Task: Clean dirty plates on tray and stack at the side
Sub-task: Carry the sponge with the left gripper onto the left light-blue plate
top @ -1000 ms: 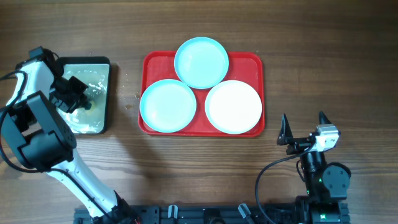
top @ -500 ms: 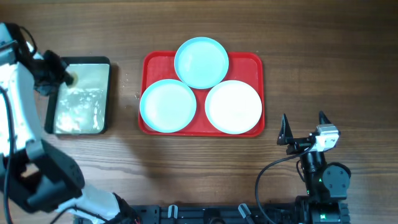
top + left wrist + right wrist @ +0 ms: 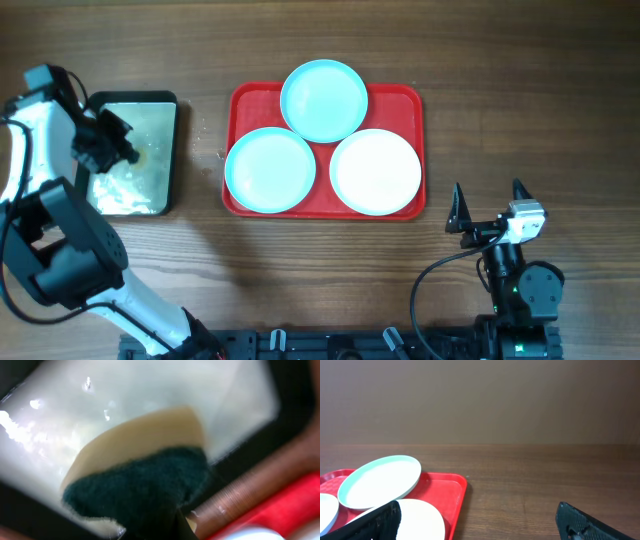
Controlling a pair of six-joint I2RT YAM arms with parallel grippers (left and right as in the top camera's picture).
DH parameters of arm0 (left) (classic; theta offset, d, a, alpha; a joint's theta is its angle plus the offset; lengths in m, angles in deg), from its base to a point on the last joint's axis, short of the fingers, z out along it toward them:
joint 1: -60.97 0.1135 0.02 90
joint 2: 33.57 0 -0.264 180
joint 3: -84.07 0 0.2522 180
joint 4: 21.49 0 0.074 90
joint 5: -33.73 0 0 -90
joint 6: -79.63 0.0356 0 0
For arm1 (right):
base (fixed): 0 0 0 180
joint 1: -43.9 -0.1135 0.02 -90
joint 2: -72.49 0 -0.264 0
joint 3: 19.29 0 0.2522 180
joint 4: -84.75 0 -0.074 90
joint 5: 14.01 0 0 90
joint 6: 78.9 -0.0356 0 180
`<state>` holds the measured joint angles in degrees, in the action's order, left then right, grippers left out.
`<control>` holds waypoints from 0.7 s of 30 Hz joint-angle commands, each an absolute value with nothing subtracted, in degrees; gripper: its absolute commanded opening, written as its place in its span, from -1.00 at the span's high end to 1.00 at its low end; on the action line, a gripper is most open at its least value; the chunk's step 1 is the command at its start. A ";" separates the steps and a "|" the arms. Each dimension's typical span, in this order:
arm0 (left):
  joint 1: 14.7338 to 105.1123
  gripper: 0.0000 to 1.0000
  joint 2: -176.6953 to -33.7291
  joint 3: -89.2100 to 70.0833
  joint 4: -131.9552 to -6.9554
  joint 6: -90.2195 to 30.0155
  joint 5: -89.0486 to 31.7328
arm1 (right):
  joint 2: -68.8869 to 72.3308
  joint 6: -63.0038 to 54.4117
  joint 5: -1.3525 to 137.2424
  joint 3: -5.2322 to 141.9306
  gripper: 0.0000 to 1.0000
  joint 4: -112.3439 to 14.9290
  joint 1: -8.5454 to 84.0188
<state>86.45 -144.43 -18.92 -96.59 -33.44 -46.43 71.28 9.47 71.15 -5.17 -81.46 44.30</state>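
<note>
Three plates lie on the red tray (image 3: pixel 400 101): a turquoise one (image 3: pixel 323 100) at the back, a turquoise one (image 3: pixel 270 170) front left, a white one (image 3: pixel 375 172) front right. My left gripper (image 3: pixel 116 150) hangs over the black-rimmed pan, shut on a yellow sponge (image 3: pixel 140 460) with a dark green scrub face. That sponge sits just above the pale liquid (image 3: pixel 150 390). My right gripper (image 3: pixel 488 197) stands open and empty near the tray's front right corner. In the right wrist view the white plate (image 3: pixel 422 517) and the back turquoise plate (image 3: pixel 380 480) show.
The black-rimmed pan (image 3: pixel 172 150) with pale liquid stands left of the tray, a strip of bare wood between them. The red tray's edge (image 3: pixel 285 505) shows in the left wrist view. Brown wooden table (image 3: pixel 520 90) spreads right of the tray.
My left gripper swung with the sponge to the pan's far left edge, then came back over the pan's middle. The right arm and the plates have not moved.
</note>
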 commanded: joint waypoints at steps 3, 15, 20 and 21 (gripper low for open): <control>83.89 0.92 -127.98 -28.93 -100.18 -33.35 -35.63 | 71.70 9.47 71.72 -5.21 -0.99 -81.61 44.13; 53.05 0.92 -127.25 -18.74 -103.08 -33.17 -38.60 | 71.70 9.47 71.72 -5.23 -0.99 -81.61 44.13; 43.34 0.92 -130.60 -9.26 -95.61 -38.27 -48.55 | 71.70 9.45 71.72 -5.23 -0.99 -81.61 44.13; 42.12 0.92 -131.41 -7.12 -92.70 -38.27 -49.14 | 71.70 9.47 71.72 -5.23 -0.99 -81.61 44.13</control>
